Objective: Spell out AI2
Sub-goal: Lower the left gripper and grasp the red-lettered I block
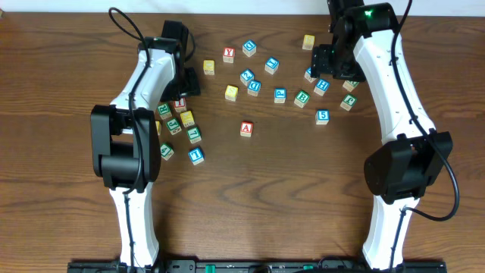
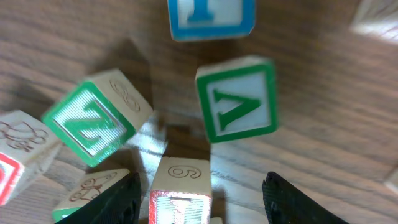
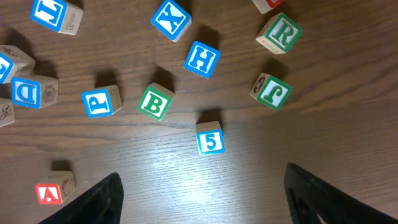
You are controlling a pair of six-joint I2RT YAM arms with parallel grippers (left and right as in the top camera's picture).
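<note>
A red A block (image 1: 246,128) lies mid-table; it also shows in the right wrist view (image 3: 50,193). A blue block marked I or 1 (image 1: 196,155) lies beyond the left gripper, at the top of the left wrist view (image 2: 211,15). A blue block that looks like a 2 lies right of the left gripper. My left gripper (image 1: 186,85) is open, its fingers (image 2: 199,199) on either side of a red-bordered block (image 2: 180,196) with an engraved side; its letter is cut off. My right gripper (image 1: 333,67) is open and empty (image 3: 202,199), high above bare wood below a blue 5 block (image 3: 210,141).
Green V (image 2: 236,107) and green Z (image 2: 93,121) blocks lie close ahead of the left fingers. Under the right gripper lie green B (image 3: 154,103), blue P (image 3: 99,101), blue H (image 3: 202,59), green J (image 3: 272,90) and green R (image 3: 281,34). More blocks scatter across the far middle (image 1: 250,48).
</note>
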